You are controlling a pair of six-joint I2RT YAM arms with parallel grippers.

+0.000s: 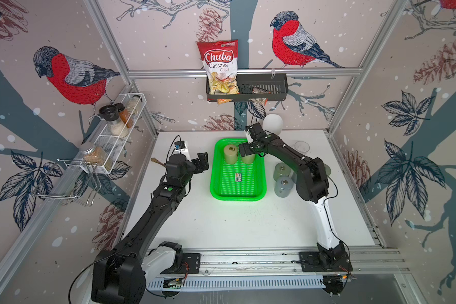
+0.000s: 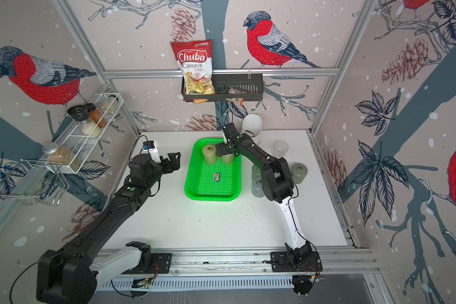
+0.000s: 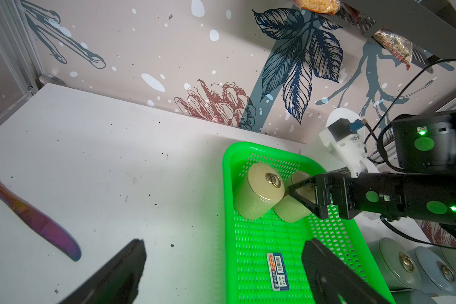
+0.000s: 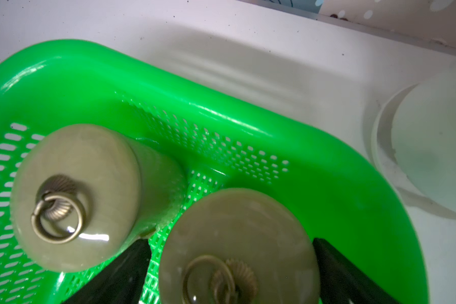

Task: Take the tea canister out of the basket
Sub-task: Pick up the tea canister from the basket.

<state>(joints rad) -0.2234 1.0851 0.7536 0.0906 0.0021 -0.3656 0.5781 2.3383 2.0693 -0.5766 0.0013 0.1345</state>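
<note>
Now: right gripper point(image 4: 231, 244) released, jaws straddling the right-hand tea canister point(image 4: 234, 215) in the far corner of the green basket point(image 4: 221, 113). Risk: one jaw sits close beside the twin canister point(image 4: 77, 189); closing may shove or topple it. Target stands upright, long axis vertical, ring-pull lid up.

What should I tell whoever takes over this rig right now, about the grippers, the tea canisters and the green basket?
Right gripper: open, fingers either side of one tan canister at the far end of the basket; not clamped.
Left gripper: open, empty, beside the basket.
Second tan canister: upright in the basket, right next to the first.
Grey canisters: on the table, outside the basket.
Done: approach and straddle.
Left: close, lift the canister out, set it on the table.
</note>
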